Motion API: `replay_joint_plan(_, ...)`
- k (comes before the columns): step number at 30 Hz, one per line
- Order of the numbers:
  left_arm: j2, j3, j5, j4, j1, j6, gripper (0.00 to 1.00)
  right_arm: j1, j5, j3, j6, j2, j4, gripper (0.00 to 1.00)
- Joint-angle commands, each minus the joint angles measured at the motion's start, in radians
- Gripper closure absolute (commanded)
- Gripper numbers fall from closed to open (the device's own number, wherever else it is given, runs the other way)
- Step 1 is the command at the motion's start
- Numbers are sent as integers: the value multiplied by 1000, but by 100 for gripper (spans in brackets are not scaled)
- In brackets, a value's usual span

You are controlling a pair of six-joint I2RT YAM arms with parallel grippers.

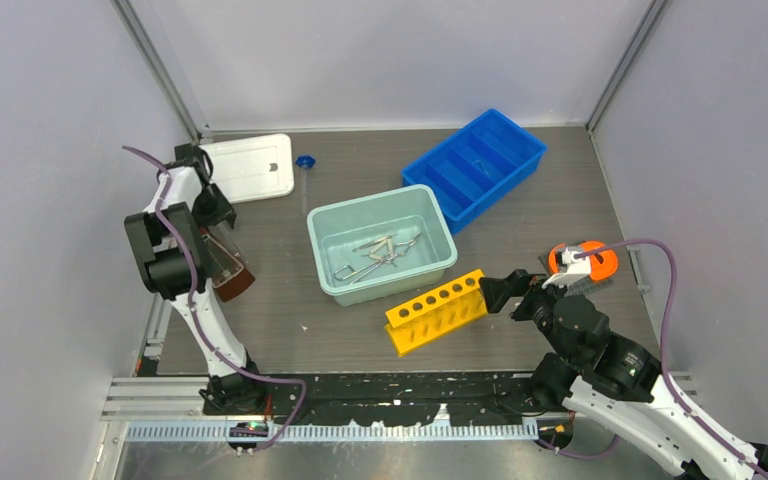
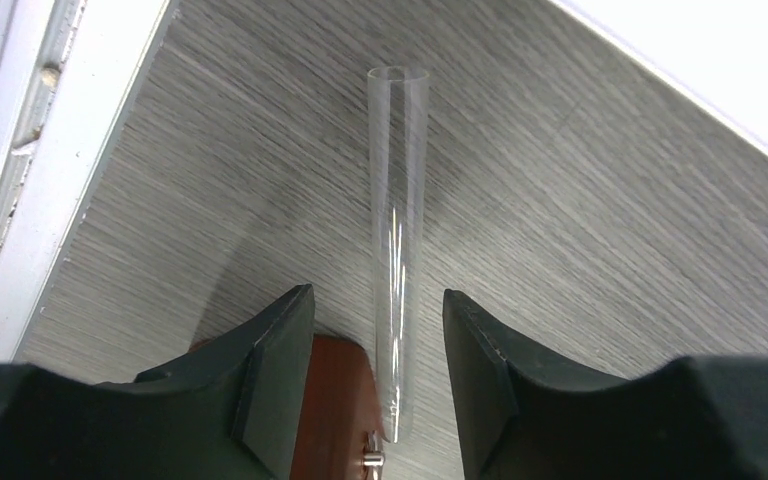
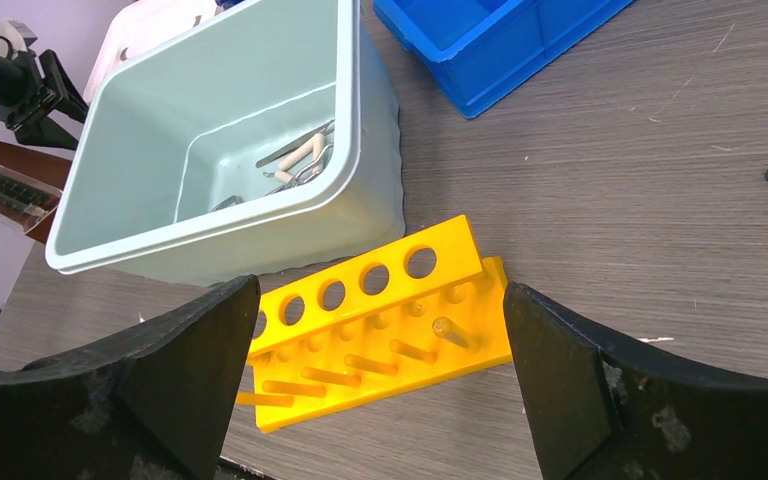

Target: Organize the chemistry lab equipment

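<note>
A slim clear tube (image 2: 397,230) lies on the grey table between the fingers of my left gripper (image 2: 377,300), open end away from me, with no cap on it. The jaws are open, with a gap on each side of the tube. A small blue cap (image 1: 305,161) sits on another clear tube at the back. Several thin silvery metal tools (image 1: 378,255) lie in the pale teal tub (image 1: 332,225), also in the right wrist view (image 3: 300,160). My right gripper (image 3: 380,300) is open and empty above the yellow tube rack (image 3: 400,320). My left gripper (image 1: 222,250) is at the far left.
A blue divided tray (image 1: 475,165) stands at the back right, a white lid (image 1: 250,168) at the back left. The rack (image 1: 436,312) lies in front of the tub. A brown wooden piece (image 2: 335,400) is under my left gripper. An orange object (image 1: 582,262) lies at the right.
</note>
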Motion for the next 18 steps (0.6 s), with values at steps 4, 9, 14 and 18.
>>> replay_joint_plan(4,44,42,35,-39,8,20,47,2,29,15,-25,-1,42,1)
replay_joint_plan(9,72,45,41,-38,9,26,47,2,34,15,-31,0,45,1)
replay_joint_plan(14,100,60,84,-36,9,27,53,1,44,13,-36,1,49,1)
replay_joint_plan(18,104,66,112,-32,8,34,61,2,47,12,-38,3,50,1)
